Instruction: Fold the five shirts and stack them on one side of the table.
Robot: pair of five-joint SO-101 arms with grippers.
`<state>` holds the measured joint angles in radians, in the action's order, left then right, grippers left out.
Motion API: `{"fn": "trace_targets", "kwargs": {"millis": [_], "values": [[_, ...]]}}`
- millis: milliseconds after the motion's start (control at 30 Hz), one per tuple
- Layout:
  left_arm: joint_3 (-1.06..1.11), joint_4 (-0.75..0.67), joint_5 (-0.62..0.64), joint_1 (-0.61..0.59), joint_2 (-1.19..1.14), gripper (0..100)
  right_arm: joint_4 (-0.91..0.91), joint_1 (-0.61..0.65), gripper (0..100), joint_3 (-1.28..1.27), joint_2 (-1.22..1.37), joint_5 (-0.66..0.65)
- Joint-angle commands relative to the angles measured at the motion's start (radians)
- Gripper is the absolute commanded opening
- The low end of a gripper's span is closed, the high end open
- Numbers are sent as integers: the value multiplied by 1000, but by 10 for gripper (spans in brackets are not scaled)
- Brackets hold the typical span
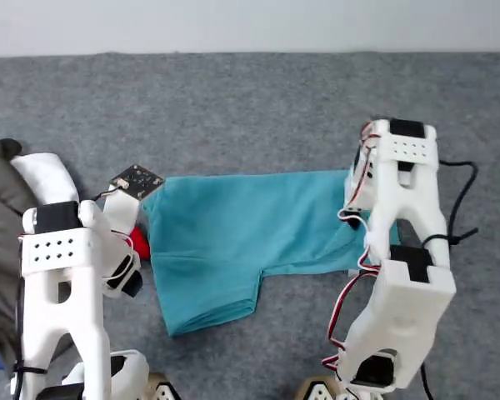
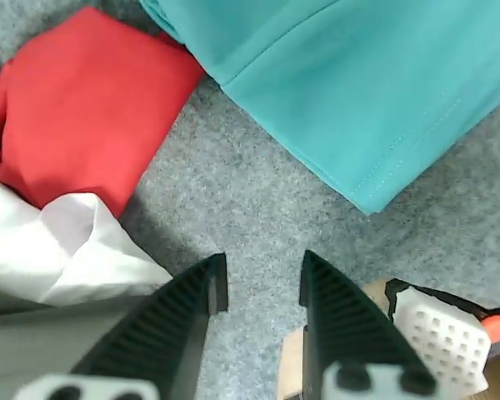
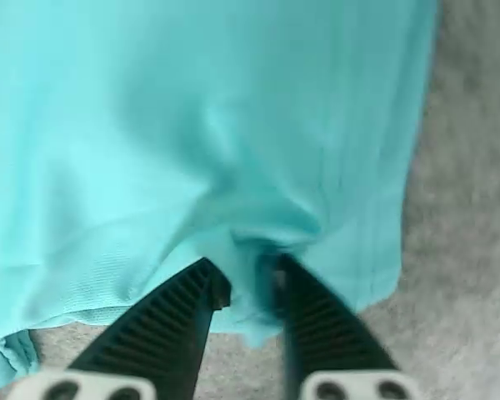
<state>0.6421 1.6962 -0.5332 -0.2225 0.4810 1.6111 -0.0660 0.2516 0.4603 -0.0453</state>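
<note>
A teal shirt (image 1: 233,233) lies spread flat in the middle of the grey table, one sleeve pointing toward the front edge. My right gripper (image 3: 248,287) sits at the shirt's right edge, shut on a puckered bit of the teal shirt (image 3: 192,125). My left gripper (image 2: 262,283) stands open just above bare carpet beside the teal shirt's (image 2: 358,83) left hem, nothing between its fingers. A red shirt (image 2: 75,100) and a white shirt (image 2: 58,242) lie close to it.
At the left edge, a heap holds a grey shirt (image 1: 0,242), the white shirt (image 1: 46,177) and the red shirt (image 1: 139,243). An arm's base (image 2: 437,333) stands near the front edge. Bare carpet stretches behind the teal shirt.
</note>
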Motion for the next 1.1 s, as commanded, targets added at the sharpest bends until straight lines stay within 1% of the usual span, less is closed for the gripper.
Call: {"fn": "trace_targets", "kwargs": {"millis": [0,100,233,300,433,533,600,700,867,933,1067], "values": [[-25,6,-12,-8,25,145,8,27,14,58,-16,-66],[-25,6,-12,-9,25,145,24,15,10,89,-19,-135],[-25,6,-18,-9,25,145,65,-42,10,187,-10,-261],[-25,6,-41,-11,25,145,71,-82,10,233,-10,-339],[-25,6,-48,-12,25,145,73,-147,10,298,-10,-509],[-25,6,-48,-12,25,145,94,-171,10,308,-15,-629],[-25,6,-48,-12,25,145,147,-168,10,308,-13,-677],[-25,6,-48,-12,25,145,183,-154,14,299,-10,-675],[-25,6,-48,-12,25,145,185,-136,21,270,-15,-586],[-25,8,-48,-12,25,145,188,-133,75,256,-21,-560],[-25,11,-48,-12,25,145,188,-170,269,229,-67,-499]]}}
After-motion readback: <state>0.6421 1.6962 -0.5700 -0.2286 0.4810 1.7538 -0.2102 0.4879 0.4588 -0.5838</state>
